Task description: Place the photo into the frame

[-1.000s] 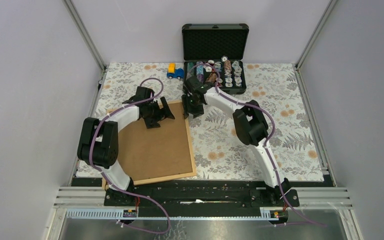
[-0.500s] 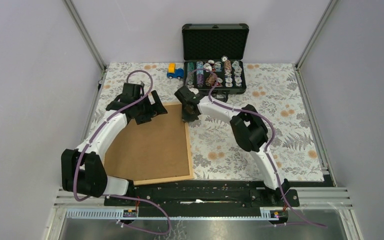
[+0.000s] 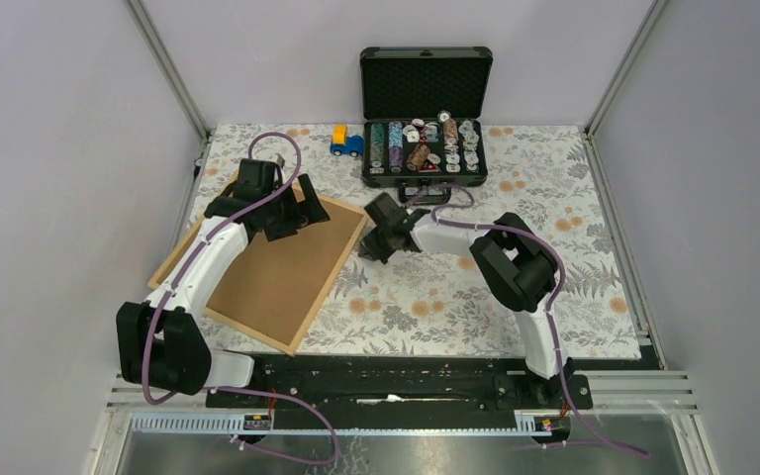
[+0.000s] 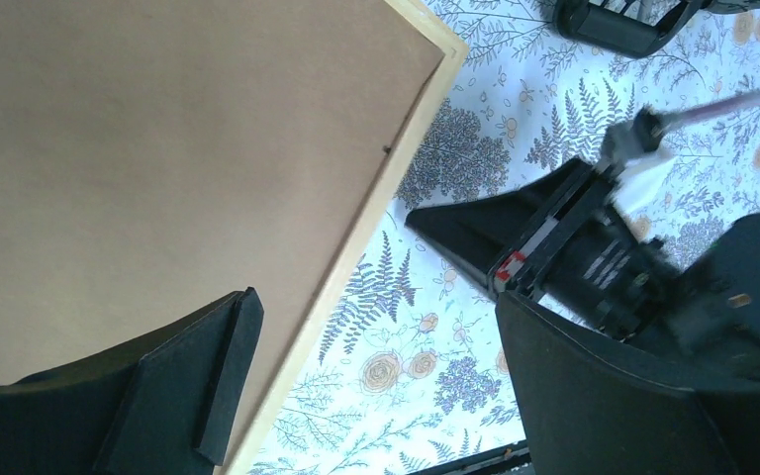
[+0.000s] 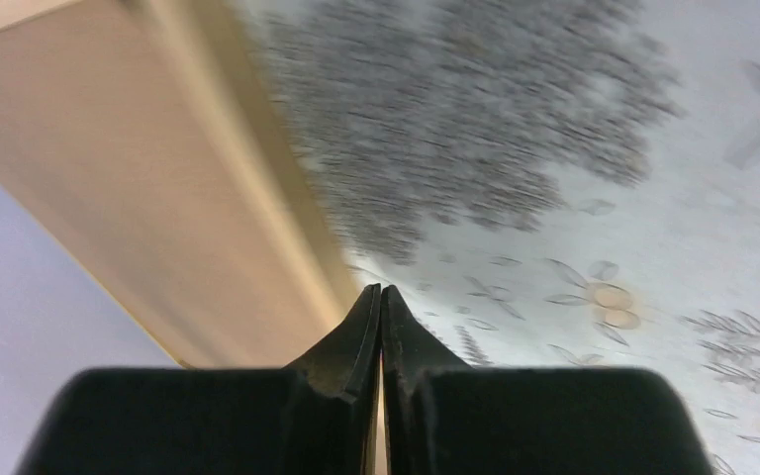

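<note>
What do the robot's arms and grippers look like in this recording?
The left arm and right arm have white link shells, bulky black joint housings and a purple cable looping along each. The left gripper and right gripper have matte black, tapered fingers.

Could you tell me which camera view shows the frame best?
Top external: the whole frame shows, back up, lying askew. Left wrist shows only one corner and edge; right wrist shows a blurred stretch of edge.

The frame (image 3: 275,272) lies skewed, brown back up, left gripper (image 3: 295,213) seemingly over its far edge.
</note>
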